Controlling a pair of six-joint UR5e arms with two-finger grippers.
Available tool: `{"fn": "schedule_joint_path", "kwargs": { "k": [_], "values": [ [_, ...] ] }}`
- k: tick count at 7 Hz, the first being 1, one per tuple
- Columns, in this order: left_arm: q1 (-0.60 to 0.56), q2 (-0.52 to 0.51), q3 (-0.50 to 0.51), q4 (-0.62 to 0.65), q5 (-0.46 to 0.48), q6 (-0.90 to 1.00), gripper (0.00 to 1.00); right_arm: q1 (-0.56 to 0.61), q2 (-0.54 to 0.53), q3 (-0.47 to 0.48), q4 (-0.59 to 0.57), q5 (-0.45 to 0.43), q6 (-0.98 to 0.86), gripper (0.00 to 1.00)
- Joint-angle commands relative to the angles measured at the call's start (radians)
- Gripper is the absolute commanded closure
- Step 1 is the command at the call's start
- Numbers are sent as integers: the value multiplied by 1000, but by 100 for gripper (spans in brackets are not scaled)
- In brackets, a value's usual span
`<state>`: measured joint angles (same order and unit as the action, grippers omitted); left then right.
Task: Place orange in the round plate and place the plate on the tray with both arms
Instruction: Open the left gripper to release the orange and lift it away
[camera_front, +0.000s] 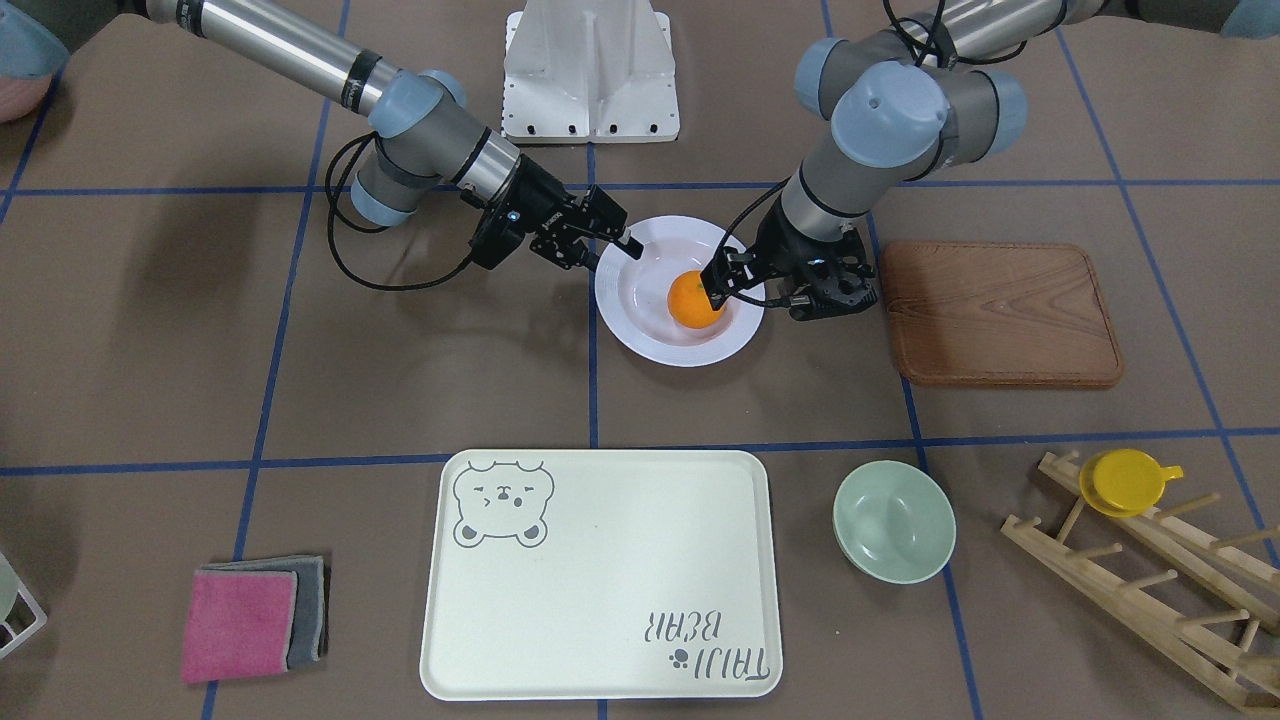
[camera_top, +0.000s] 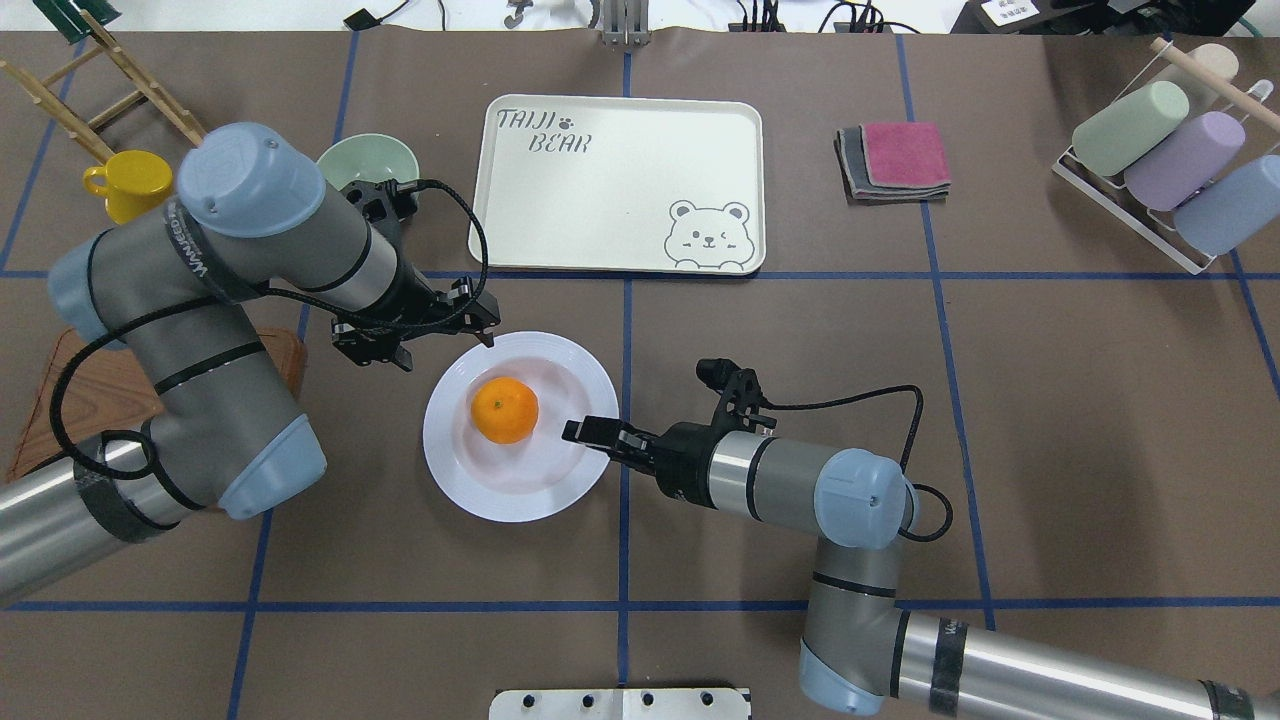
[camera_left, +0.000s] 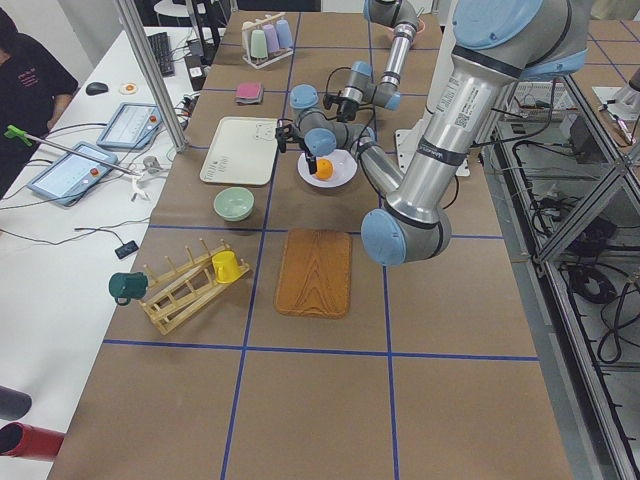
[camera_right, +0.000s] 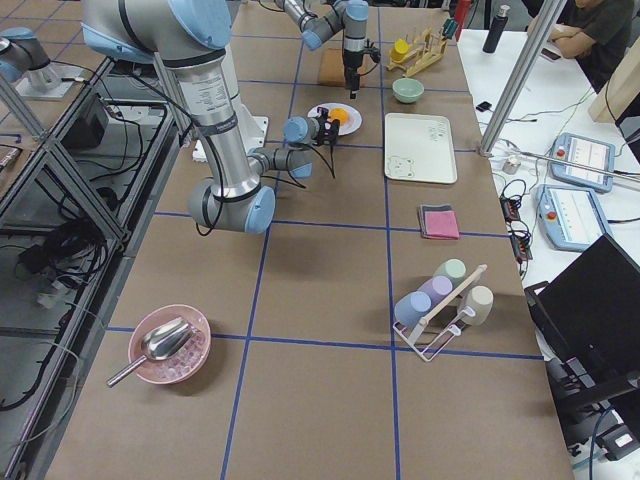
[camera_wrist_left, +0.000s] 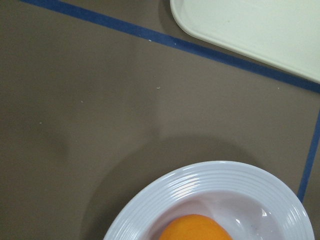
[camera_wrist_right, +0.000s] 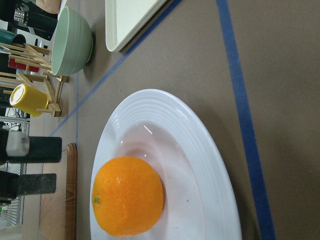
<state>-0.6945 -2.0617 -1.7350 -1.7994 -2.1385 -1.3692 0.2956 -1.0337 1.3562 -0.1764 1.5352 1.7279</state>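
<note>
I'm hovering the left tool (camera_top: 485, 322) and right tool (camera_top: 572, 431) at opposite rims of the round plate (camera_top: 520, 505) for a two-arm lift, since the orange (camera_top: 505, 409) is sitting in it and the tray (camera_top: 620, 180) is waiting farther out on the counter (camera_top: 900, 400); left's released, right I can't tell.

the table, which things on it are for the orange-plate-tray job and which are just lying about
For the job:
orange
round plate
tray
left hand
right hand

Lying about:
green bowl
yellow cup
wooden board
folded cloths
wooden rack
</note>
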Motion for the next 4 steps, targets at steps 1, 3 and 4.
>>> {"fn": "schedule_joint_path", "kwargs": {
  "k": [1,3,4],
  "values": [
    [-17,12,-9,0,-9,28,3,2,1,4,0,-1,7,90],
    [-57,14,-17,0,-53,39,3,8,3,21,1,-1,21,91],
    [-98,17,-21,2,-98,71,3,13,3,26,1,-1,33,92]
  ]
}}
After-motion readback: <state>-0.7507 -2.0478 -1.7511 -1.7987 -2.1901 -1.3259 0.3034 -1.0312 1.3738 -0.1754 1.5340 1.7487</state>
